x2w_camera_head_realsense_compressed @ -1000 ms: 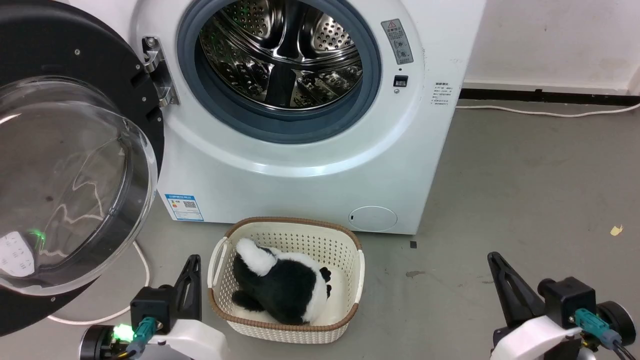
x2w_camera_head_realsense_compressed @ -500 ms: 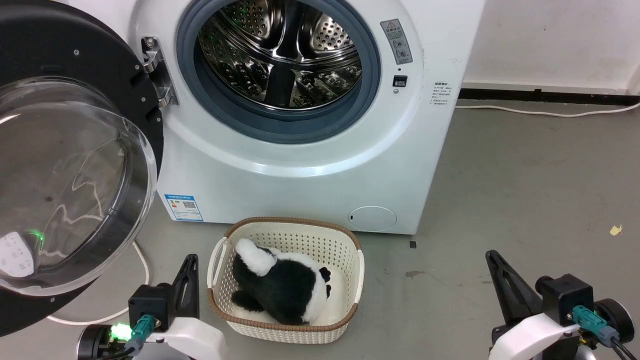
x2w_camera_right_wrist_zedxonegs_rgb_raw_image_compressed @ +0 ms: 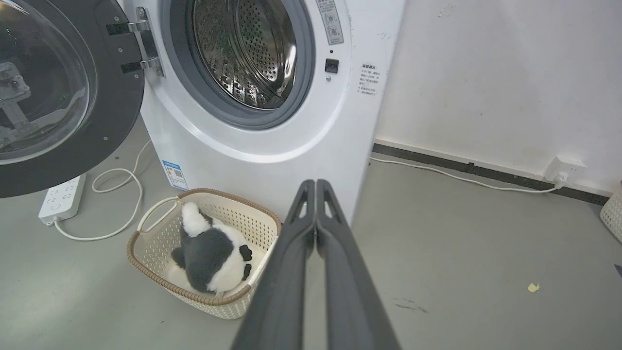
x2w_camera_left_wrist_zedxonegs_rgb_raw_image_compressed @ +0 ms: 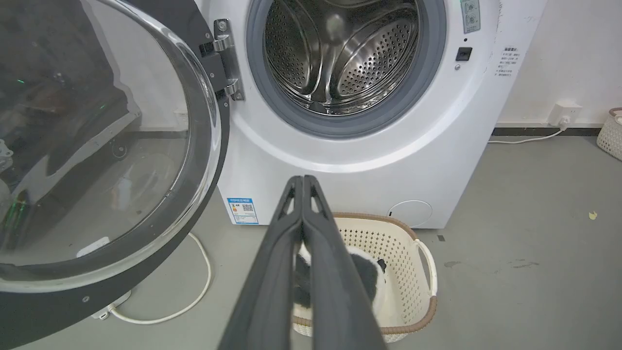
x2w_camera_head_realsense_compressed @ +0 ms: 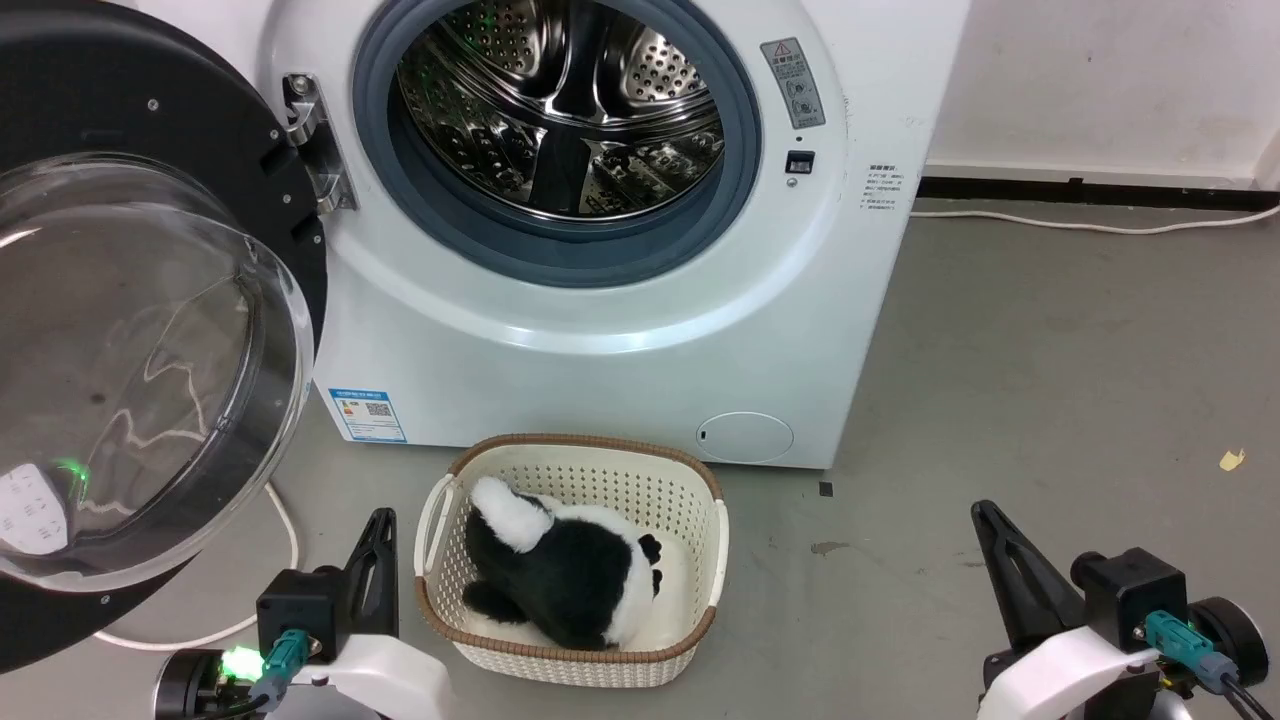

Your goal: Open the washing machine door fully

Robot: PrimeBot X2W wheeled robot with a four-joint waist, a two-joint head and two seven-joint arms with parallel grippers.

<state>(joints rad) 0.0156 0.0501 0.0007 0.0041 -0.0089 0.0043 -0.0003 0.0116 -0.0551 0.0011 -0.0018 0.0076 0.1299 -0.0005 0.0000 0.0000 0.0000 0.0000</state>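
Observation:
The washing machine door (x2w_camera_head_realsense_compressed: 120,340) stands swung wide to the left on its metal hinge (x2w_camera_head_realsense_compressed: 310,140), its black rim and bulging clear glass bowl facing me; the door (x2w_camera_left_wrist_zedxonegs_rgb_raw_image_compressed: 97,146) also shows in the left wrist view and the door (x2w_camera_right_wrist_zedxonegs_rgb_raw_image_compressed: 53,92) in the right wrist view. The steel drum mouth (x2w_camera_head_realsense_compressed: 560,110) is uncovered. My left gripper (x2w_camera_head_realsense_compressed: 380,525) sits low at the lower left, shut and holding nothing, just right of the door's lower part. Over at the lower right, my right gripper (x2w_camera_head_realsense_compressed: 985,515) is also shut and holds nothing. Both wrist views show the fingers pressed together.
A cream basket (x2w_camera_head_realsense_compressed: 700,540) with a black-and-white plush toy (x2w_camera_head_realsense_compressed: 565,575) stands on the grey floor in front of the machine, between my grippers. A white cable (x2w_camera_head_realsense_compressed: 285,530) and power strip (x2w_camera_right_wrist_zedxonegs_rgb_raw_image_compressed: 60,197) lie under the door. The wall (x2w_camera_head_realsense_compressed: 1100,80) is to the right.
Neither gripper has moved; the door, basket and toy have not moved.

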